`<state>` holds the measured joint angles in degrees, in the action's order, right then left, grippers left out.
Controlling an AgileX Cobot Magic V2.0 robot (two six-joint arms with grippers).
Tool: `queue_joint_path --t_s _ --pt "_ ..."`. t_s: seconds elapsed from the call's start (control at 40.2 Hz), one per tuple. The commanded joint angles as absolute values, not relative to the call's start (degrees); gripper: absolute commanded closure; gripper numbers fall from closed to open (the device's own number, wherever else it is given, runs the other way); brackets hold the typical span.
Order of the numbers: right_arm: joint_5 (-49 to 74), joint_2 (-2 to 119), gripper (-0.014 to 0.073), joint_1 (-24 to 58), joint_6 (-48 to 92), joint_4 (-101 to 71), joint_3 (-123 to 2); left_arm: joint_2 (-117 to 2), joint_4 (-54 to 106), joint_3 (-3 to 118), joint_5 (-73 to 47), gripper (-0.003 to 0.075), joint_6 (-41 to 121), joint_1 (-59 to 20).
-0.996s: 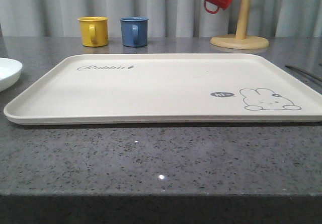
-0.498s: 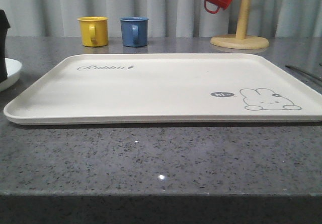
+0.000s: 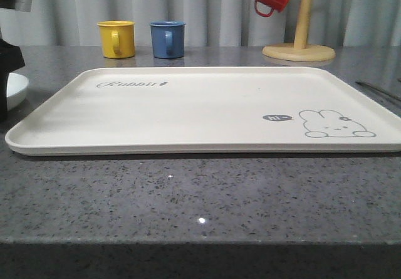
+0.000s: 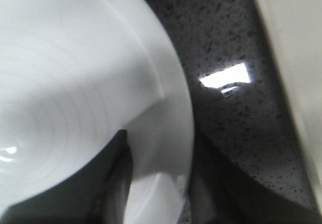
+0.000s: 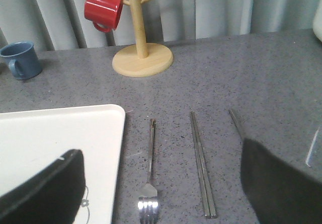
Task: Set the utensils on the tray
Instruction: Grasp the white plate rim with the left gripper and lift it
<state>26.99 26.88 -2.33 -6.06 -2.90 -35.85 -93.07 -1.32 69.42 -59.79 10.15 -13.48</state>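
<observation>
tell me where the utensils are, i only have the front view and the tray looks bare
observer: The right wrist view shows the fork and the chopsticks lying side by side on the counter, off the tray, beside its right rim.
operator: any spoon
observer: A third slim handle lies beyond the chopsticks. Its near end is hidden behind a finger of the open right gripper, so I cannot confirm a spoon.
operator: and the left arm
observer: In the left wrist view the left gripper is right at the white plate. Its jaws are partly open and closing.
</observation>
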Motion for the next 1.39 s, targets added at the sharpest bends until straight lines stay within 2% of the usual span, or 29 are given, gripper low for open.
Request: queue_joint_path --t_s 0.0,0.05,0.324,0.448,0.796,1.095,1.369 --pt "22.96 27.40 -0.0054 -2.57 -5.74 -2.94 -37.88 -91.86 0.00 70.75 -59.51 0.0670 10.29 -13.93" --pt "22.96 27.40 -0.0054 -2.57 -5.74 -2.94 -37.88 -91.65 0.00 71.00 -59.77 0.0736 11.04 -13.93" --pt "22.96 27.40 -0.0054 -2.57 -5.74 -2.94 -37.88 -88.35 -1.40 74.53 -61.92 0.0739 11.45 -14.08" --pt "22.96 27.40 -0.0054 -2.57 -5.74 -2.94 -37.88 -85.87 -7.37 78.60 -64.43 0.0739 8.54 -16.58" --pt "22.96 27.40 -0.0054 -2.57 -5.74 -2.94 -37.88 -86.56 -9.71 89.92 -67.32 0.0739 6.54 -29.94" --pt "22.96 27.40 -0.0054 -2.57 -5.74 -2.94 -37.88 -94.24 -6.29 97.12 -67.03 0.0739 5.25 -43.66" --pt "22.96 27.40 -0.0054 -2.57 -5.74 -2.94 -37.88 -99.30 -2.69 97.39 -68.05 0.0739 5.25 -46.09"
